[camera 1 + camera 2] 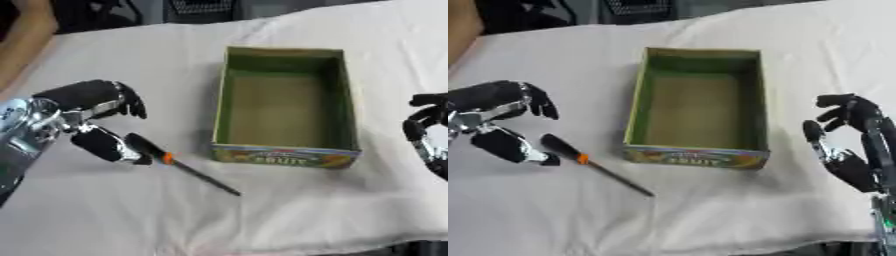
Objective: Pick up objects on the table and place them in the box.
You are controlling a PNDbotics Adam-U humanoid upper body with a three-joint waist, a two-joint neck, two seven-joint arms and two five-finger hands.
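Left hand: my left hand (87, 117) sits at the left of the frame, fingers curved but spread, thumb low; nothing in its grasp. The thumb tip lies just beside the screwdriver's handle; whether they touch, I cannot tell.
Right hand: my right hand (846, 142) shows at the right edge, fingers loosely bent, holding nothing, well apart from the box.
Screwdriver: the screwdriver (179, 165) lies flat on the cloth, lower left of centre, black handle with an orange collar toward my left hand, dark shaft running down and right.
Box: the box (284, 105) stands at centre, open top, green walls, nothing visible inside; printed label on its near side.
Cloth: a white cloth (289, 215) covers the table, wrinkled.
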